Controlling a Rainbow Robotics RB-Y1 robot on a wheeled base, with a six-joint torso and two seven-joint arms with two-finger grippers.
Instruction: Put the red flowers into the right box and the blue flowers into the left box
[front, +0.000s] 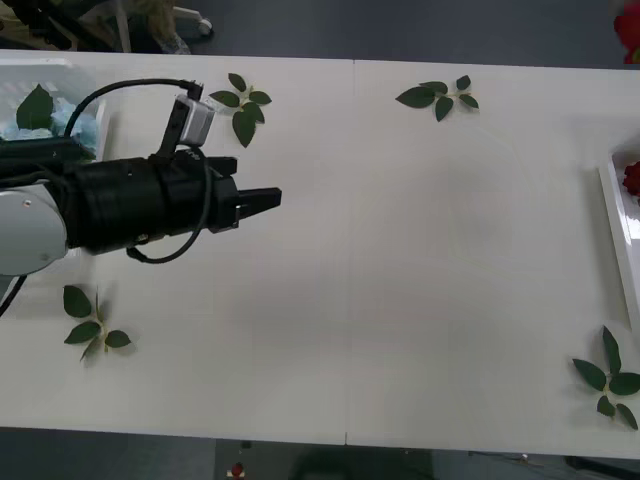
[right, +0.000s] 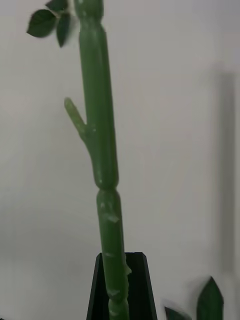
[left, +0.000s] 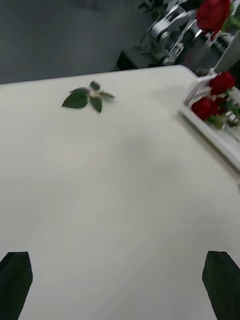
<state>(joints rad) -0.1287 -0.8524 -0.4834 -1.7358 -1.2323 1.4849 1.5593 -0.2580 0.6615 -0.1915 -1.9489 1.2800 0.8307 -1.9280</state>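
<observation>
**Left arm over the table with empty fingers; right pincer clamped on a rose stem**

We start at the left gripper (front: 268, 201), which sits left of centre in the front view, its black fingers pointing toward the middle of the white table (front: 400, 260). In the left wrist view its two fingertips (left: 15, 282) stand wide apart at the bottom corners, with bare table between them and nothing held.

In the right wrist view, the right gripper (right: 120, 295) appears at the bottom centre, its black fingers closed on a thick green stem (right: 100, 145) that runs up the frame. We cannot see a bloom on this stem from there.

Moving outward, the left box (front: 60, 80) sits in the upper left corner of the front view, partly behind the left arm, with the pale blue flowers (front: 80, 125) and a broad green leaf inside it. The right box (front: 620, 225) shows as a white rim at the right edge, with a piece of the red flowers (front: 632, 180) inside. In the left wrist view, two red blooms lie in this tray at the upper right, and another red bloom (left: 212, 14) hangs above them at the top edge.

Four loose leaf sprigs (front: 243, 105) lie on the table: upper left, upper centre, lower left and lower right.
</observation>
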